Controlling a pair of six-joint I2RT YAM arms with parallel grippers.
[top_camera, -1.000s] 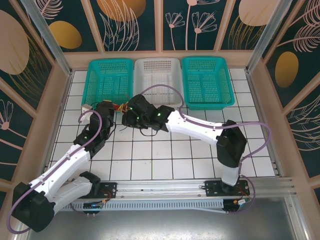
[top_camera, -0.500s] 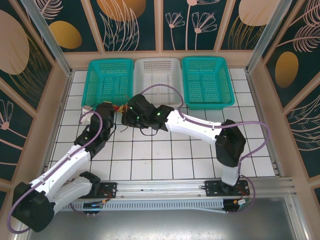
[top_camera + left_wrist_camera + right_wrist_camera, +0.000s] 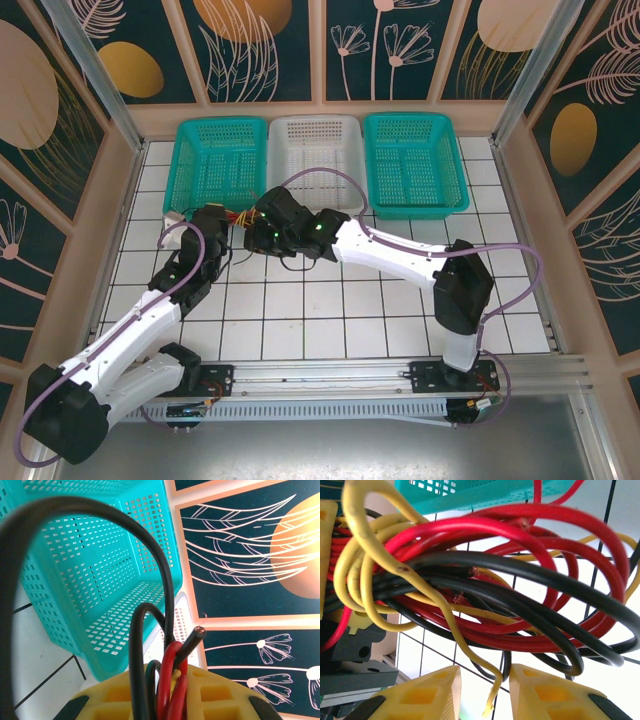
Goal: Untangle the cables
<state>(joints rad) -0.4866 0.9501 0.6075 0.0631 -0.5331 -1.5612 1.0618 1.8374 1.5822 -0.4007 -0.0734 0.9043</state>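
Observation:
The cables (image 3: 240, 216) are a tangle of red, black and yellow wires hanging between my two grippers, in front of the left teal basket (image 3: 221, 160). A black loop (image 3: 290, 266) trails onto the tiles. My left gripper (image 3: 217, 222) is shut on red and black strands (image 3: 170, 672); a cut black end (image 3: 196, 634) sticks out above its fingers (image 3: 115, 700). In the right wrist view the bundle (image 3: 495, 595) hangs just beyond my right gripper (image 3: 485, 682). That gripper is open, with a loose yellow wire end (image 3: 492, 697) dangling between its fingers (image 3: 427, 695).
Three baskets line the back wall: the left teal one, a white one (image 3: 316, 148) and another teal one (image 3: 412, 160). The left basket (image 3: 90, 580) stands close behind the left gripper. Purple arm cables (image 3: 330, 178) arc over the white basket. Open tiles lie to the right and toward the front.
The right gripper has held its place near the left gripper and the tangle. The left arm has hardly moved.

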